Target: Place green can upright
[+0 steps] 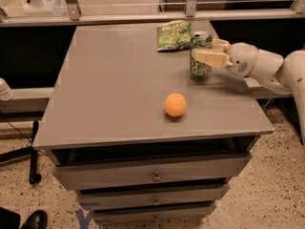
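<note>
The green can (199, 69) is held upright just above the grey table (114, 89) near its back right edge, its silver top facing up. My gripper (204, 50) reaches in from the right and is shut on the can at mid-height. The near finger (208, 57) lies across the can's front, and the far finger (220, 44) is behind it. The can's base looks to be a little above the table top.
An orange (175, 104) lies in front of the can, towards the table's front. A flat green-and-white snack bag (174, 35) lies just behind and left of the can. The table's right edge is close under my arm (267, 68). Drawers (153, 171) are below.
</note>
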